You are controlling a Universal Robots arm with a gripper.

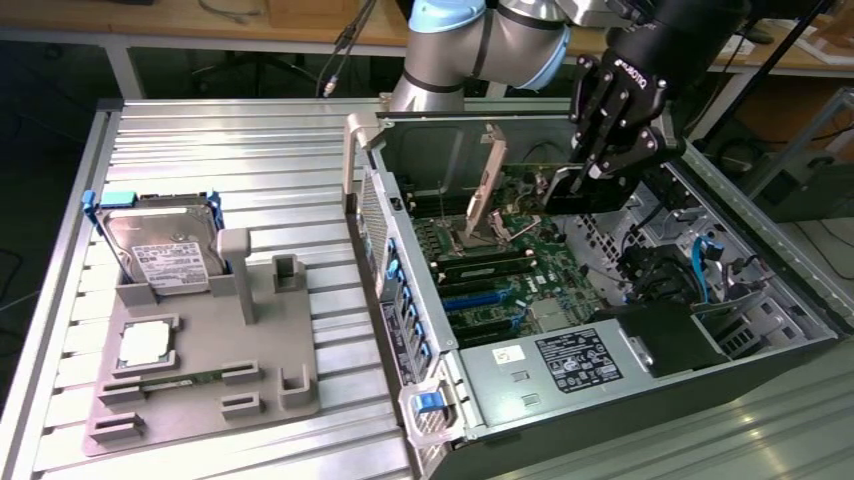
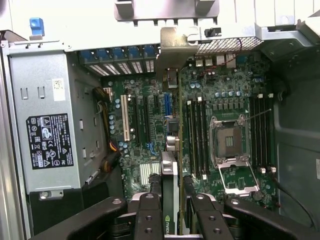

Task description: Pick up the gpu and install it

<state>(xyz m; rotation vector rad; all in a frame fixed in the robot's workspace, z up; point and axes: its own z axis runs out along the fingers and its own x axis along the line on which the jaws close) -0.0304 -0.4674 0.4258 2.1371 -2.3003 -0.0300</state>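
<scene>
The pincer point(image 1: 577, 188) is seen clamped on the gpu point(image 1: 497, 162), which is held upright on edge inside the open computer case point(image 1: 534, 440), over the green motherboard point(image 1: 514, 275), well apart from the grey fixture point(image 1: 200, 390) on the tabletop point(image 1: 240, 140).

We count one gpu point(image 1: 495, 163), one pincer point(image 1: 582, 190), one open computer case point(image 1: 795, 300) with one power supply point(image 1: 567, 366), and one grey holder point(image 1: 288, 340) carrying one hard drive point(image 1: 163, 250), one processor chip point(image 1: 144, 343) and one memory stick point(image 1: 182, 383), all on one desk point(image 1: 240, 140).
</scene>
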